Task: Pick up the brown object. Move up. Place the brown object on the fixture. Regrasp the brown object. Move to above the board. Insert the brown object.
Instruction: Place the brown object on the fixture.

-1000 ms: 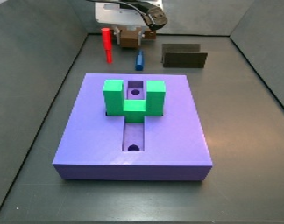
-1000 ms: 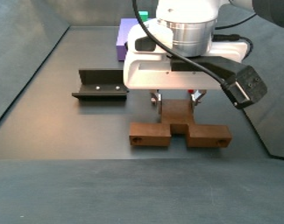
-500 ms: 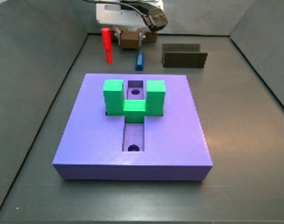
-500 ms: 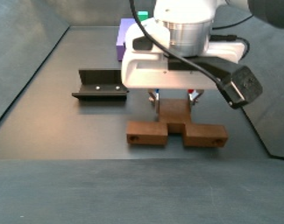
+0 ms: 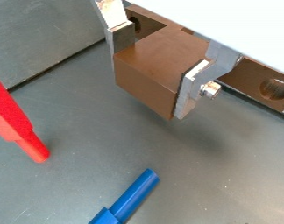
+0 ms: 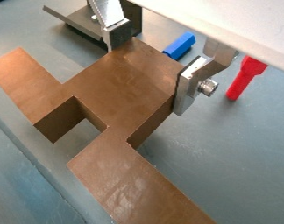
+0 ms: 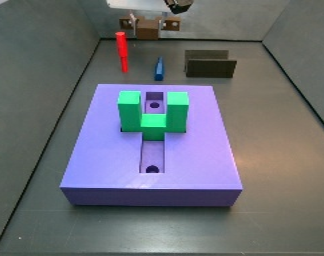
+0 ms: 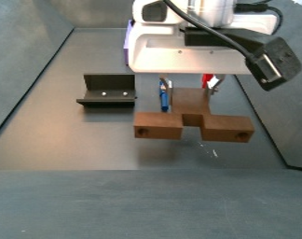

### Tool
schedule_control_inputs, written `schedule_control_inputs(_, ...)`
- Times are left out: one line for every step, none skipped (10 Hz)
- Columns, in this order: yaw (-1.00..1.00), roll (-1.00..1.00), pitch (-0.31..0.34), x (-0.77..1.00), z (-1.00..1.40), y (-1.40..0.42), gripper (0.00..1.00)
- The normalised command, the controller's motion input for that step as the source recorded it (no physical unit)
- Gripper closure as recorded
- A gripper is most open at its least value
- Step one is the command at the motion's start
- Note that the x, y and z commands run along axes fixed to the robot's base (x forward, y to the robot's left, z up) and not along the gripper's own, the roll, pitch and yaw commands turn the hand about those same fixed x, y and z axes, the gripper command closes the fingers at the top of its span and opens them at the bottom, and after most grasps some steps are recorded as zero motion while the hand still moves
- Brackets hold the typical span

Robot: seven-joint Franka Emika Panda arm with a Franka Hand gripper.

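Note:
My gripper (image 8: 187,101) is shut on the brown object (image 8: 191,125) and holds it in the air above the floor. The piece is light brown, with a stem between the fingers and two arms spread below; each arm has a round hole. Both wrist views show the silver fingers (image 5: 193,86) (image 6: 193,87) pressed on the stem's two sides (image 5: 154,77) (image 6: 110,109). In a side view the gripper (image 7: 149,20) is high at the back. The fixture (image 7: 210,65) (image 8: 106,90) stands apart from it. The lavender board (image 7: 192,150) carries a green U-shaped block (image 7: 153,110).
A red peg (image 7: 122,50) (image 5: 16,122) (image 6: 244,79) stands upright near the back wall. A blue peg (image 7: 159,69) (image 5: 127,199) (image 6: 180,44) lies on the floor beside it. Dark walls close the floor in at the back and sides.
My gripper has risen with the brown object, which was resting on the floor and now hangs above it. The board, fixture and pegs have not moved.

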Motion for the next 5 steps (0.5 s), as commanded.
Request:
schedule_control_inputs(0.0,-0.91,0.06,0.75,0.26,-0.01,1.0)
schedule_control_inputs(0.0,-0.97,0.103,0.78,0.21,-0.03,1.0)
schedule_control_inputs(-0.01,-0.99,0.14,0.81,0.22,-0.07,1.0)
schedule_control_inputs(0.0,-1.0,0.117,0.81,0.19,-0.05,1.0)
schedule_control_inputs(-0.01,-1.0,0.111,0.81,0.17,-0.06,1.0)
